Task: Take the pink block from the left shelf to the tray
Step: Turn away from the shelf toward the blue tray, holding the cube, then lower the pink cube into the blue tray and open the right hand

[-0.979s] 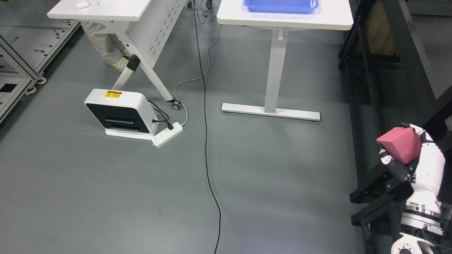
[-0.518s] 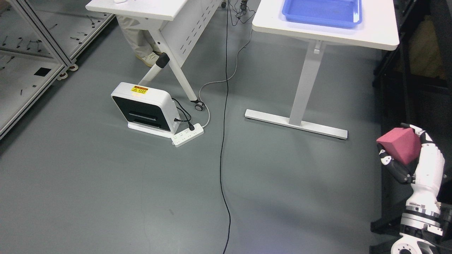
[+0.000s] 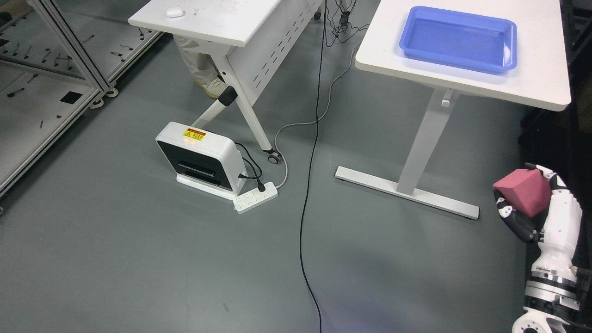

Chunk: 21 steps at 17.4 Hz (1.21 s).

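Block [image 3: 525, 191], pink, sits tilted in the right hand [image 3: 541, 208] at the frame's lower right, forearm upright, fingers [image 3: 513, 217] curled around it, pinching it. Blue tray [image 3: 458, 60] lies on the white table [image 3: 532, 83], well apart.

The pink block [image 3: 523, 191] in my right hand [image 3: 541, 208] looks matt, a little like foam (I cannot tell for sure). My hand has glossy white plastic shells with black joints, and a shiny metal ring at the wrist. The blue tray [image 3: 458, 38] is smooth plastic with a light shine. It sits on a white table [image 3: 532, 78] with a smooth matt top and a painted metal leg. The grey floor [image 3: 115, 259] is smooth and reflects the light softly. The white device [image 3: 200, 157] on it has a glossy plastic case.
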Available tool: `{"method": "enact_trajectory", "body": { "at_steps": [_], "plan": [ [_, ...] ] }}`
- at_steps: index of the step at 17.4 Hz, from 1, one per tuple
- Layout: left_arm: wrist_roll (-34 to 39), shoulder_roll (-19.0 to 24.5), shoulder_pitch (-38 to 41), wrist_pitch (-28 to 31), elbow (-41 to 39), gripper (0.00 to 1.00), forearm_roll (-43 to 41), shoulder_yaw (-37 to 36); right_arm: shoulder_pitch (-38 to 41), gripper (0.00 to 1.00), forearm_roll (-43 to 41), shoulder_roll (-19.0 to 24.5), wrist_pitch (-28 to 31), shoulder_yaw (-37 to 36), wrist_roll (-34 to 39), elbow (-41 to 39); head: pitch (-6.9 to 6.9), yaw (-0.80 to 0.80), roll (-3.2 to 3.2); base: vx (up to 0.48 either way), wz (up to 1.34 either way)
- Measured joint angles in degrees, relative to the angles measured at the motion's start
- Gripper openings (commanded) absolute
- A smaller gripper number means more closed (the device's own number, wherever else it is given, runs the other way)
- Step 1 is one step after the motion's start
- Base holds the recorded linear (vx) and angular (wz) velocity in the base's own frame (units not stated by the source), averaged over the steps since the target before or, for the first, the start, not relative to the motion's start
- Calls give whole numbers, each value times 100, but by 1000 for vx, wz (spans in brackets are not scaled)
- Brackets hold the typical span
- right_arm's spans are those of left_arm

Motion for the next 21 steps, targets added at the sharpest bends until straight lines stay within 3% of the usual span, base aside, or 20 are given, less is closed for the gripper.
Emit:
{"method": "enact_trajectory", "body": {
  "at_steps": [21],
  "plan": [
    [0,0,0,0,0,100,0,0,44,3,0,-53,0,4,21,-1,0,0,0,313,-38]
  ]
}}
